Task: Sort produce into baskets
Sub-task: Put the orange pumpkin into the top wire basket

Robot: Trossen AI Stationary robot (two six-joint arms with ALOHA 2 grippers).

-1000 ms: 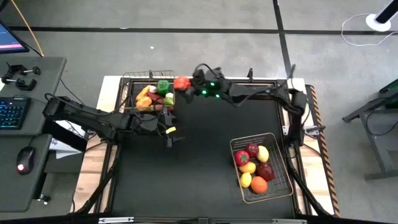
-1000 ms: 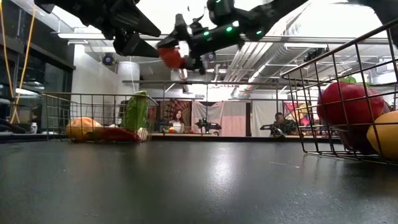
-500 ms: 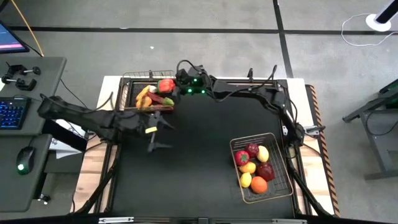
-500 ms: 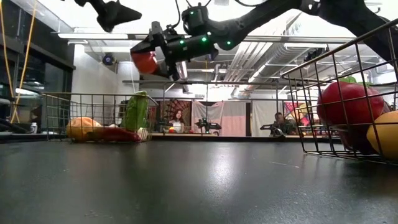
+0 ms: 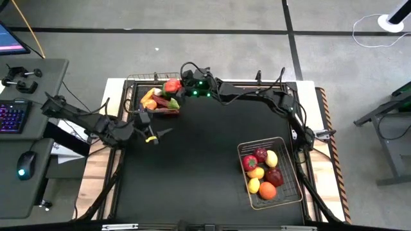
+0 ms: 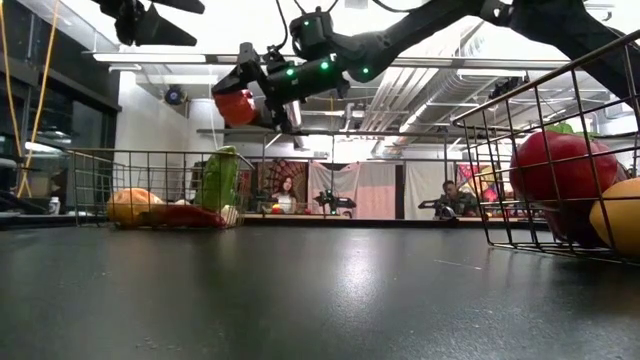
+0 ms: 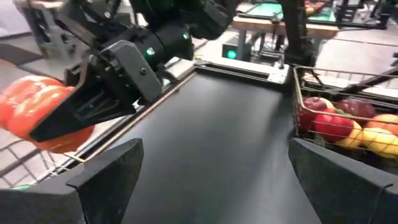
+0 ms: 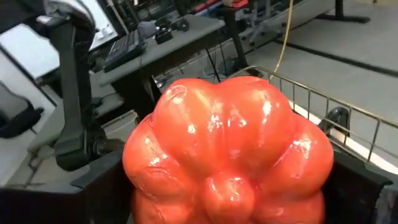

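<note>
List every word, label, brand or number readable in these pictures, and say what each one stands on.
No text can be read in any view.
The keyboard keys at the left edge of the high view are too small to read.
The monitor corner above it shows no legible writing.
The red pepper in the right end effector bears no label.

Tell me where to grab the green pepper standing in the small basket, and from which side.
Grip the green pepper across its upper body, coming straight down from above. It stands upright above its neighbours, and the basket walls block any sideways approach. Wait for the right gripper, holding a red pepper, to clear.
</note>
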